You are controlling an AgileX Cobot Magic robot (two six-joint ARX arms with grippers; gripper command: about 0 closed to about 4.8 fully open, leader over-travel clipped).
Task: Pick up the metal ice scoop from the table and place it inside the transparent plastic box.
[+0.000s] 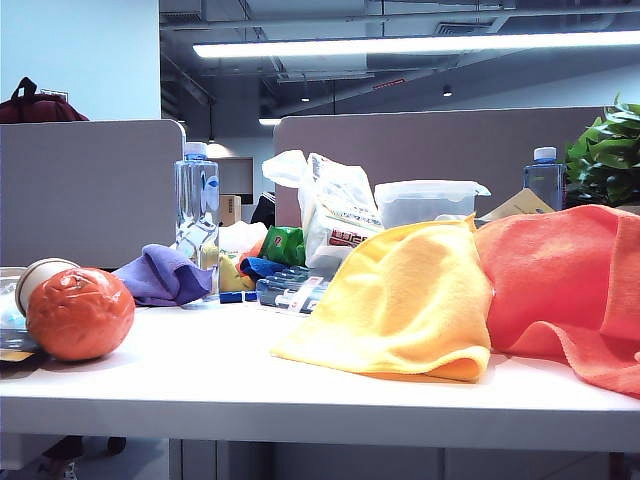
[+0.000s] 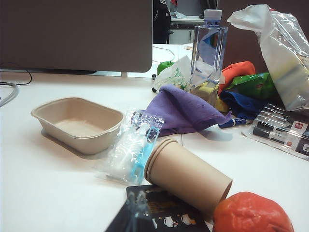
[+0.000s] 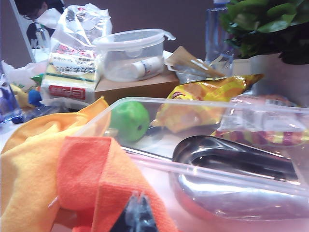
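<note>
Office: grey cubicle partitions [image 1: 90,190], ceiling strip light [image 1: 420,45], potted plant [image 1: 605,155] by cluttered white desk [image 1: 230,370].

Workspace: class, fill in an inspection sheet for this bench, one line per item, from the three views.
Surface: white table, crowded.
Job's things: scoop lies inside the clear box.
Clutter: orange ball, tipped cup, tray, purple cloth, bottle, yellow cloth, orange cloth.
Grippers: left gripper tip over the black packet, shut; right gripper shows only a dark tip over the orange cloth, near the box, fingers' state unclear.
Cables: several cables on the table beyond the tray.
Surroundings: grey partitions, plant.
</note>
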